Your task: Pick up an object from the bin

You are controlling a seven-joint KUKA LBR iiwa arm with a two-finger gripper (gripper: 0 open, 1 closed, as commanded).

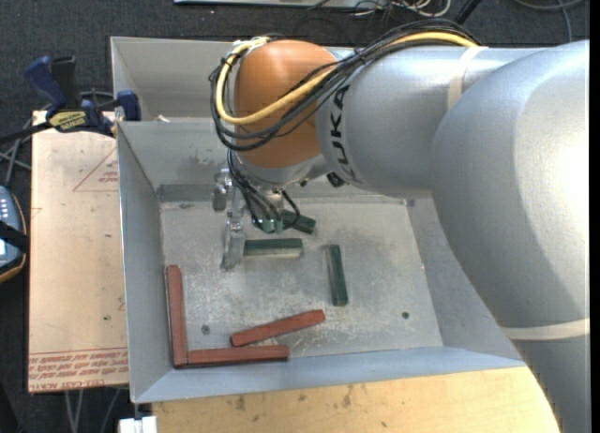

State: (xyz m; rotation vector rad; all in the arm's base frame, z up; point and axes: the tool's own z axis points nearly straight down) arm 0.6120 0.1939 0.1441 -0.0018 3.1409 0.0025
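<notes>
the gripper [233, 246] stands at the left end of a dark green bar [274, 246] in the middle of the bin [141, 234]. how its jaws stand, i cannot tell.

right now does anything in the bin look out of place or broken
Nothing stands out. Three red-brown bars lie flat at the view's lower left of the bin, green bars lie flat mid-floor by the gripper. None looks broken or spilled.
</notes>
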